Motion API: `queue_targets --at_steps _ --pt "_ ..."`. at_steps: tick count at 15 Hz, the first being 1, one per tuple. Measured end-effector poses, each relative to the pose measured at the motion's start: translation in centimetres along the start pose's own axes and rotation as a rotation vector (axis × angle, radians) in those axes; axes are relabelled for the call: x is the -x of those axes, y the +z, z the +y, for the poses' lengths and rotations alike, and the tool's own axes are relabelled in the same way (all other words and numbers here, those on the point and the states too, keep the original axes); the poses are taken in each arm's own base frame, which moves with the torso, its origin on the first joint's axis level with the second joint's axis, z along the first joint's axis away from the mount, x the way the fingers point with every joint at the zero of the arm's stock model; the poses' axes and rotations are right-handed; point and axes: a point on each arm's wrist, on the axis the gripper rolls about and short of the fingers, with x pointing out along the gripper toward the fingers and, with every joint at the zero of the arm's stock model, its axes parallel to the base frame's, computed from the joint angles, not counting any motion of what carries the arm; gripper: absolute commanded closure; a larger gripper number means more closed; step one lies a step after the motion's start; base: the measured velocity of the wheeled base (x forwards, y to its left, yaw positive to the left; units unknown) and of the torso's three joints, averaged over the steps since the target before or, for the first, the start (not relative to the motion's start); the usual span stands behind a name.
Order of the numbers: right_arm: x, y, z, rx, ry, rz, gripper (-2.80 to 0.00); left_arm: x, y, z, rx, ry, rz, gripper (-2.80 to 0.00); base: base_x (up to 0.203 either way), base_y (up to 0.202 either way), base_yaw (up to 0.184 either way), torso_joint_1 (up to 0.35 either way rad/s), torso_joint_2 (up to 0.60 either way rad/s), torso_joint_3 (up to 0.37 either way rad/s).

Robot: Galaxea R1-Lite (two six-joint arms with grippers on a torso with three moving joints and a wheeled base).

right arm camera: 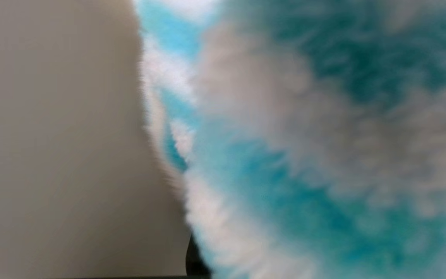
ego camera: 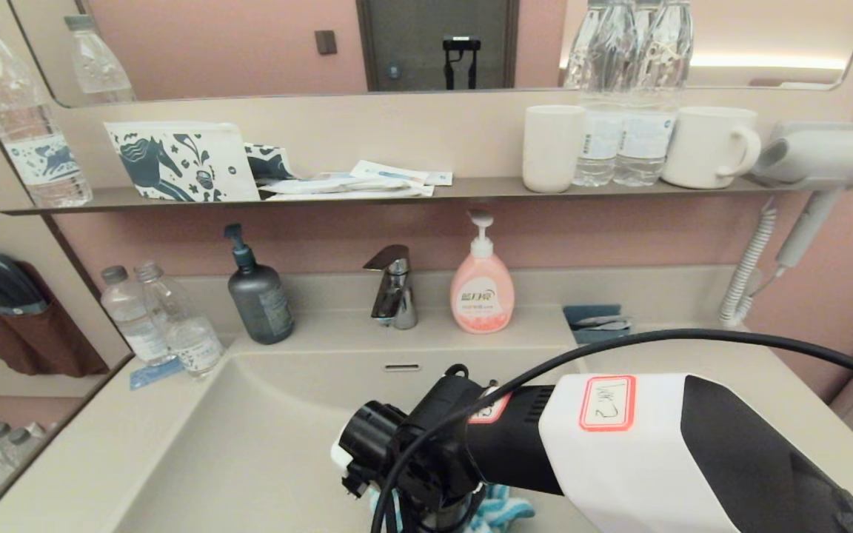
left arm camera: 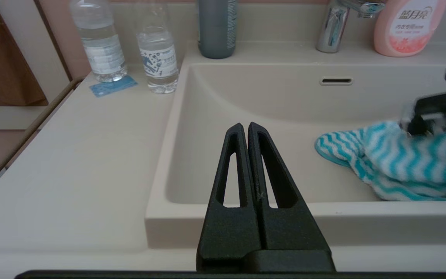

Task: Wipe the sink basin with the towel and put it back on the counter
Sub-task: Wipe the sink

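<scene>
The turquoise-and-white zigzag towel (left arm camera: 393, 162) lies bunched on the floor of the beige sink basin (left arm camera: 269, 104), towards its front right. My right gripper (left arm camera: 428, 120) reaches down into the basin from the right and is shut on the towel, which fills the right wrist view (right arm camera: 304, 155) and hides the fingers. In the head view the right arm covers most of the towel (ego camera: 504, 511). The left gripper (left arm camera: 245, 126) is shut and empty, hovering over the basin's front left rim. The drain plug is hidden. The counter (left arm camera: 83, 155) surrounds the basin (ego camera: 263, 444).
A chrome faucet (ego camera: 393, 289), grey pump bottle (ego camera: 260, 296) and pink soap bottle (ego camera: 481, 285) stand behind the basin. Two water bottles (ego camera: 164, 322) stand at the back left of the counter. A dark shelf (ego camera: 397, 194) above holds mugs, bottles and packets; a hairdryer (ego camera: 826, 159) hangs right.
</scene>
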Motion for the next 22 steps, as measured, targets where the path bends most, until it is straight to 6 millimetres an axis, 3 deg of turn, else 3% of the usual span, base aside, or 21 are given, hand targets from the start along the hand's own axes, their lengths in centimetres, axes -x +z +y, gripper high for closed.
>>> queue_targets --at_steps 3,6,8,13,16,22 --pt "-0.4 0.3 -2.8 -0.067 0.011 -0.01 0.0 0.0 0.0 0.0 0.0 -0.001 0.002 0.0 0.0 0.0 0.0 0.012 0.01 0.002" --pt "0.9 -0.3 -5.4 -0.151 0.024 0.009 0.0 0.0 0.0 0.0 0.0 0.0 0.0 0.0 0.0 0.0 0.0 0.0 0.0 0.0" --pt "2.1 -0.5 -6.0 -0.263 0.023 0.002 0.0 0.0 0.0 0.0 0.0 0.0 0.0 0.0 0.0 0.0 0.0 0.0 0.0 0.0" --pt "3.9 -0.5 -6.4 -0.516 0.003 -0.042 0.0 0.0 0.0 0.0 0.0 0.0 0.0 0.0 0.0 0.0 0.0 0.0 0.0 0.0" --pt "4.1 -0.8 -5.4 -0.695 -0.077 -0.031 0.0 0.0 0.0 0.0 0.0 -0.001 0.0 0.0 0.0 0.0 0.0 0.0 0.0 0.0" --pt "0.6 -1.1 -2.9 -0.741 -0.276 0.004 0.0 0.0 0.0 0.0 0.0 0.0 0.0 0.0 0.0 0.0 0.0 0.0 0.0 0.0"
